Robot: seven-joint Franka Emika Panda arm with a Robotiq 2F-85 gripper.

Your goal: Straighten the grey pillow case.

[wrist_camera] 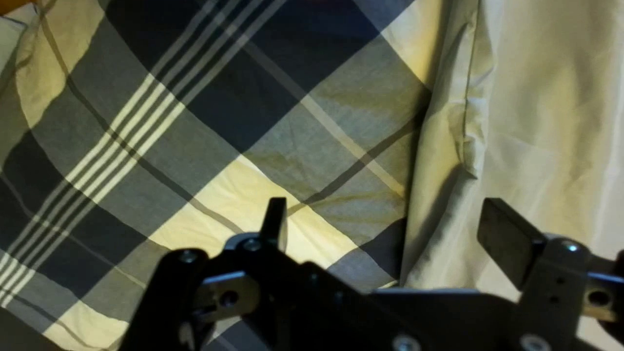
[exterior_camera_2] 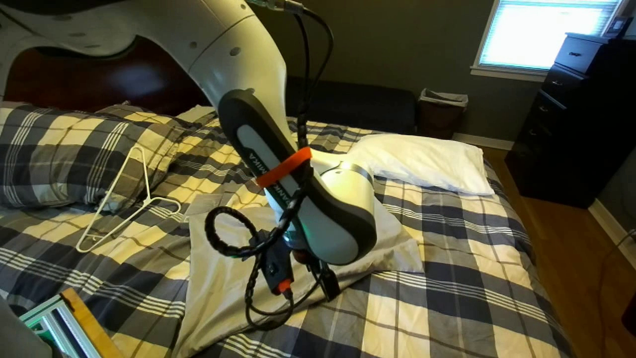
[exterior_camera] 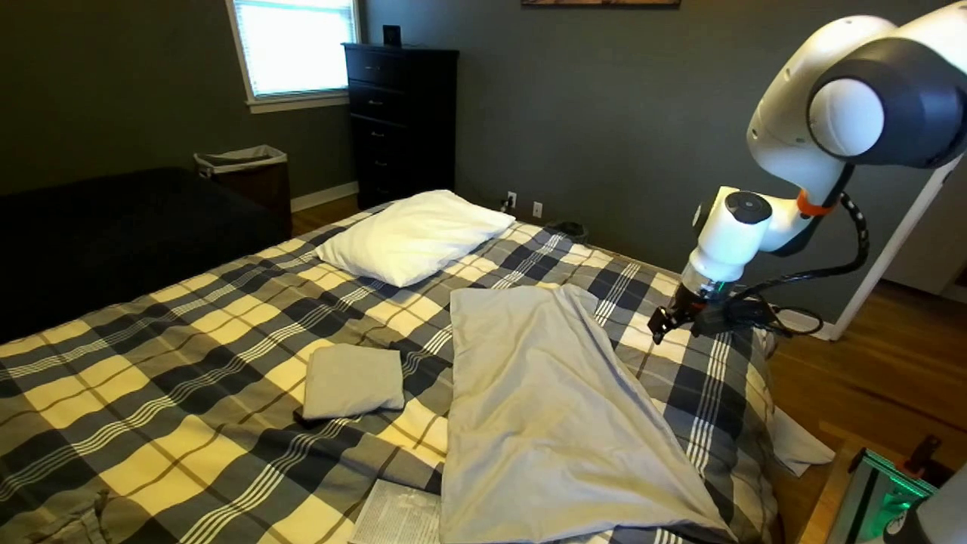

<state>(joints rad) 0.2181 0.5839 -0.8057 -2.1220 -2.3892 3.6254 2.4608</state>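
Currently, wrist view: gripper [wrist_camera: 385,229] low in the frame, spread wide, holding nothing. Finger [wrist_camera: 275,217] at frame left over plaid bedding [wrist_camera: 219,141], opposite finger over the case [wrist_camera: 551,122], which fills the right side; its edge rumpled, a ragged fold running down from the top. Whether any tip touches cloth, cannot tell.

In an exterior view: case wrinkled on the bedding, mid-frame down to the bottom edge, creased near its top right corner. Gripper at right, apart from it. Folded cloth [exterior_camera: 353,381] left of the case; paper [exterior_camera: 396,516] just beside its lower left edge; pillow [exterior_camera: 415,234] at upper centre.

In an exterior view: arm [exterior_camera_2: 243,54] across the middle, hiding much of the case, which shows around it at lower centre. Gripper partly hidden there too. Hanger [exterior_camera_2: 147,199] at left.
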